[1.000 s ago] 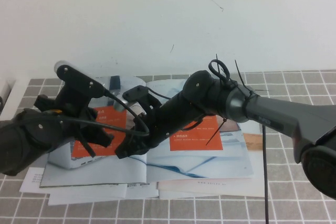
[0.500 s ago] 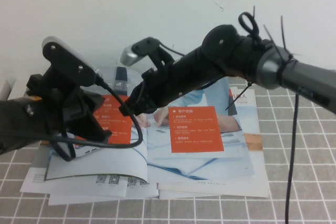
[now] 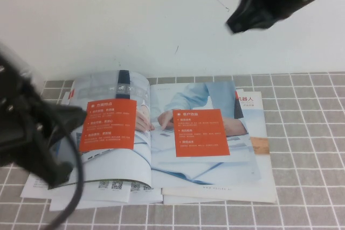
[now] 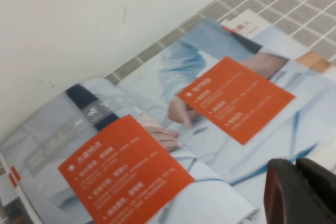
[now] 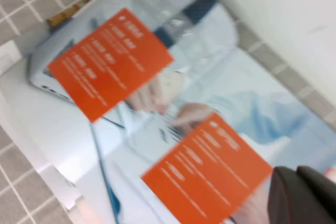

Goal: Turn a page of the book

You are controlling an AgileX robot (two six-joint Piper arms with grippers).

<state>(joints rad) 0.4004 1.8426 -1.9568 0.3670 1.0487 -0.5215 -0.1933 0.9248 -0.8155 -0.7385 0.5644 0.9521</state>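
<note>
The book (image 3: 161, 138) lies open and flat on the grey tiled table (image 3: 307, 133), its far edge near the white wall (image 3: 135, 14), resting on a stack of plainer white booklets (image 3: 215, 193) that show beneath its near edge. The spine runs from the near edge toward the wall, so any page would swing across it from one side to the other.

The visible spread shows a laptop photograph with two orange text panels. The page (image 3: 108, 133) on the left of the spine lies bowed but settled; its forklift face is not visible, and by judgement the turn appears complete.

The left gripper (image 4: 302, 192) hangs above the book's near-left corner. Its fingers are pressed together and hold nothing. The right gripper (image 5: 304, 195) is raised well above the book's far-right corner, near the wall, likewise closed and empty. Neither touches the book. The left gripper is judged the nearer to the book; the book lies below and to its right.

Limits of observation:
- In the high view only dark, blurred arm masses appear; neither set of fingertips can be made out there.
- Each wrist view shows only the edge of the fingers.
- The left arm hides the book's left edge.
- Panel text is illegible.
</note>
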